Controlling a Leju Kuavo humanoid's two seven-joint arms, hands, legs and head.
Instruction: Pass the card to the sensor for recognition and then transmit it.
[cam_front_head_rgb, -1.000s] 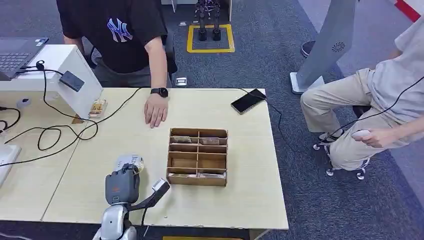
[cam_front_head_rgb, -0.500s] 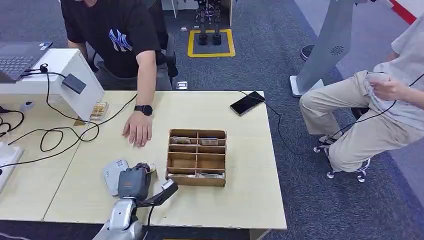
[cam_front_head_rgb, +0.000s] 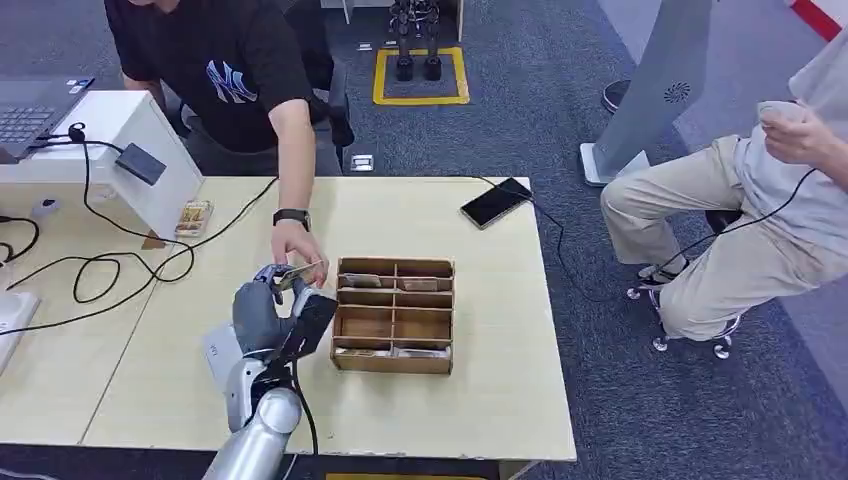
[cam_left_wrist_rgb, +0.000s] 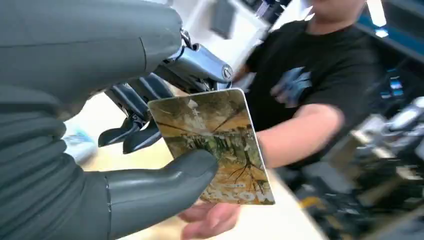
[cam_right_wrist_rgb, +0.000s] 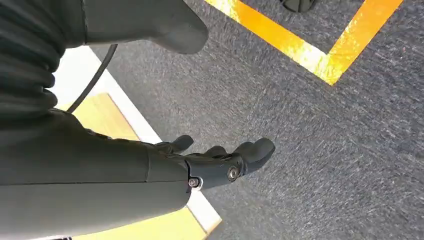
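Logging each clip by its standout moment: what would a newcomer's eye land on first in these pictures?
First, the handover near the table's middle: the left hand holds up a picture card pinched under its thumb, while a person's hand reaches in at the card's far edge. Next to it on the table sits a wooden compartment box, and a dark phone lies near the far edge.

Wooden compartment organizer (cam_front_head_rgb: 396, 314) mid-table (cam_front_head_rgb: 480, 330); smartphone (cam_front_head_rgb: 497, 202) near far edge; laptop (cam_front_head_rgb: 35, 104) far left; cables (cam_front_head_rgb: 110, 268) left.
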